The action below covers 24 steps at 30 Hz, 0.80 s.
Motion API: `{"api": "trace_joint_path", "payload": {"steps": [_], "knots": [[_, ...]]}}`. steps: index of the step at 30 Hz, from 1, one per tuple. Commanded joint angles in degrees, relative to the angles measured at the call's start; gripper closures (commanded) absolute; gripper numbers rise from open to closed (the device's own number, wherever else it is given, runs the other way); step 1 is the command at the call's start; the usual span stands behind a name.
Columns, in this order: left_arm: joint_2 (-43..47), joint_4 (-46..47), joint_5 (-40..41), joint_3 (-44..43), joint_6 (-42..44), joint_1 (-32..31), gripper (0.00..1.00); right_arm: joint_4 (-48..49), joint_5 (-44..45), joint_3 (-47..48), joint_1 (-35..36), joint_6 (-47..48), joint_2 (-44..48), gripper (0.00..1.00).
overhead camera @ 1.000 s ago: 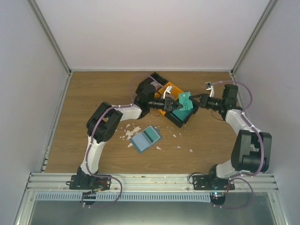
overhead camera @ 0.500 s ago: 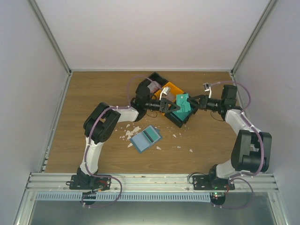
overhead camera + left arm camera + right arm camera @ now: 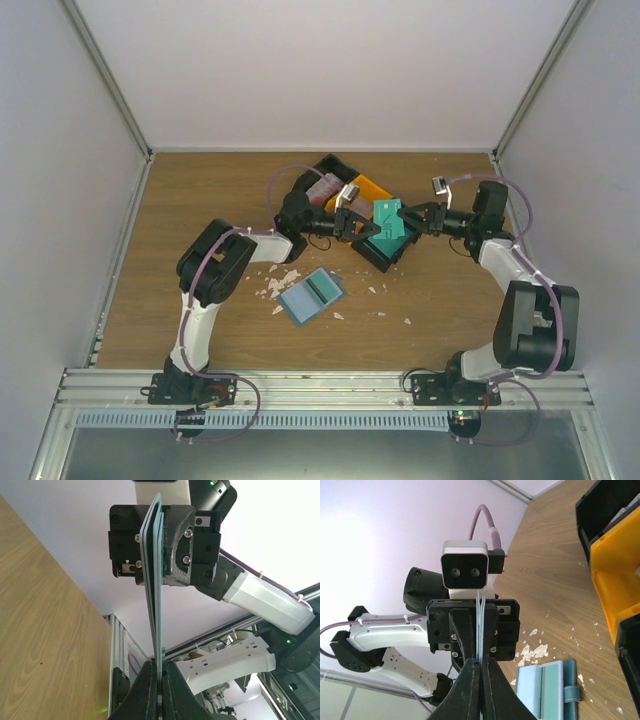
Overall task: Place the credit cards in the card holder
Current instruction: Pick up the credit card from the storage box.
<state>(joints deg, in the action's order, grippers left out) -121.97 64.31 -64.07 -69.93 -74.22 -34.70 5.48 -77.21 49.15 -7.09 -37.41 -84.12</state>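
A small stack of teal-green credit cards [image 3: 390, 218] hangs in the air above a black bin [image 3: 384, 254], pinched from both sides. My left gripper [image 3: 364, 226] is shut on the stack's left edge. My right gripper [image 3: 411, 217] is shut on its right edge. In the left wrist view the cards [image 3: 154, 605] run edge-on from my left gripper [image 3: 159, 669] up into the right gripper [image 3: 159, 555]. In the right wrist view the cards [image 3: 480, 625] fan slightly between my right gripper [image 3: 480, 664] and the left one [image 3: 479, 615]. The blue card holder [image 3: 311, 294] lies open on the table, also the card holder [image 3: 547, 690] below the wrist.
An orange bin [image 3: 366, 188] and a second black bin [image 3: 325, 178] stand behind the grippers; the orange bin [image 3: 615, 575] is at the right of the right wrist view. White scraps [image 3: 278, 280] lie scattered round the card holder. Grey walls enclose the wooden table [image 3: 200, 200].
Both grippers stay shut on the cards. The left wrist has drawn back to the left and the card stack has shifted slightly left and turned flatter toward the top camera.
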Motion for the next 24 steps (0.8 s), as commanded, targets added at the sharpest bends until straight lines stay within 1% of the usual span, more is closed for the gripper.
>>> {"api": "trace_joint_path", "payload": {"steps": [1, 5, 8, 11, 13, 16, 18, 21, 24], "knots": [[4.7, 10.8, -2.6, 1.8, -2.1, 3.4, 1.0, 9.0, 1.4, -1.0, -2.5, -6.5, 2.1, 0.99], [5.4, 16.5, -2.4, 2.4, -4.1, 3.4, 1.0, 14.4, 0.2, -2.0, -2.5, -13.1, 3.2, 1.0], [6.1, 18.9, -2.4, 2.8, -4.7, 3.4, 1.0, 16.1, 0.1, -2.2, -2.3, -15.4, 4.3, 0.99], [7.3, 18.5, -2.4, 3.2, -3.3, 3.4, 1.0, 16.1, 0.3, -1.9, -2.3, -16.0, 5.2, 0.99], [8.2, 16.6, -2.4, 3.4, -1.8, 3.4, 1.0, 14.5, 0.9, -1.3, -2.3, -14.8, 5.3, 0.99], [9.9, 10.8, -2.0, 4.1, 2.8, 3.5, 1.0, 3.7, 4.8, 2.0, -2.4, -6.3, 4.9, 1.0], [11.6, 5.0, -0.8, 5.2, 7.1, 3.5, 1.0, -6.6, 9.3, 5.0, -2.4, 1.0, 4.3, 1.0], [14.9, -8.6, 2.6, 6.5, 16.6, 3.6, 1.0, -16.2, 17.0, 8.5, -1.5, 10.2, 2.8, 1.0], [18.4, -21.8, 7.6, 7.5, 24.7, 3.8, 1.0, -21.5, 24.4, 10.7, 0.8, 16.1, 1.1, 1.0]]}}
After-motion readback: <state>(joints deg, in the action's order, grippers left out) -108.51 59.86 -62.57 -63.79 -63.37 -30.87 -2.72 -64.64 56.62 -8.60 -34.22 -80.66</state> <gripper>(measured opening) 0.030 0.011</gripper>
